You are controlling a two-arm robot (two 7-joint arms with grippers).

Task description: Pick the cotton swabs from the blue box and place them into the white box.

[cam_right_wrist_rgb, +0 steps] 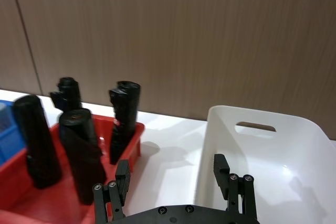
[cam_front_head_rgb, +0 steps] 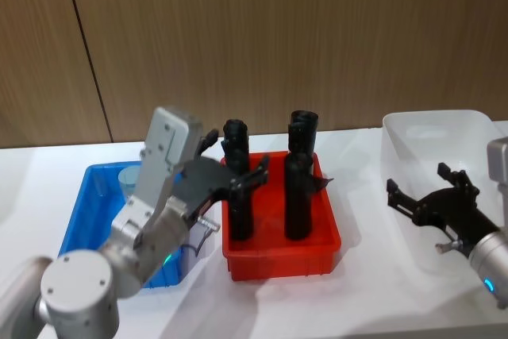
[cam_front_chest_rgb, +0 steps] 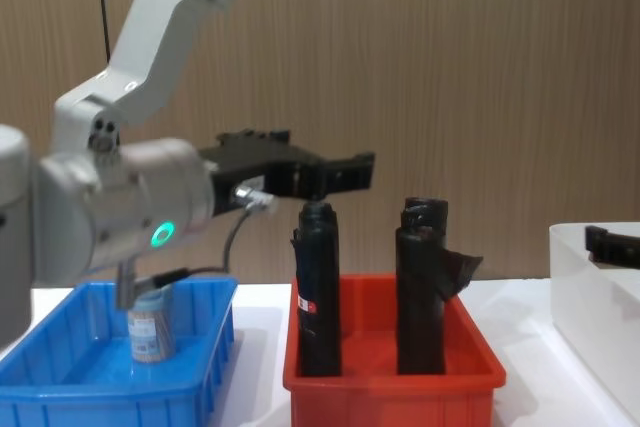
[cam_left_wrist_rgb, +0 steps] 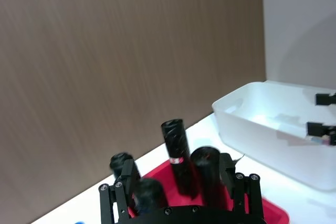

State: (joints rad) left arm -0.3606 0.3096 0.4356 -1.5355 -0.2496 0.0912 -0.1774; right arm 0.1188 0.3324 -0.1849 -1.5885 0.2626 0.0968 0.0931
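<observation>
The blue box [cam_front_head_rgb: 86, 210] sits at the left of the table. One cotton swabs tub [cam_front_chest_rgb: 150, 333] stands upright in it, and its pale lid [cam_front_head_rgb: 129, 175] shows behind my left arm. My left gripper [cam_front_head_rgb: 234, 158] hangs open and empty above the seam between the blue box and the red bin, level with the black roll tops [cam_front_chest_rgb: 318, 175]. The white box [cam_front_head_rgb: 444, 136] stands at the right. Above its near left side my right gripper [cam_front_head_rgb: 421, 182] is open and holds nothing. The inside of the white box [cam_right_wrist_rgb: 262, 156] looks bare.
A red bin [cam_front_head_rgb: 282, 256] between the two boxes holds several tall black rolls [cam_front_head_rgb: 298, 188] that stand well above its rim. A brown wood-panel wall closes the back. White table shows in front of the red bin and between it and the white box.
</observation>
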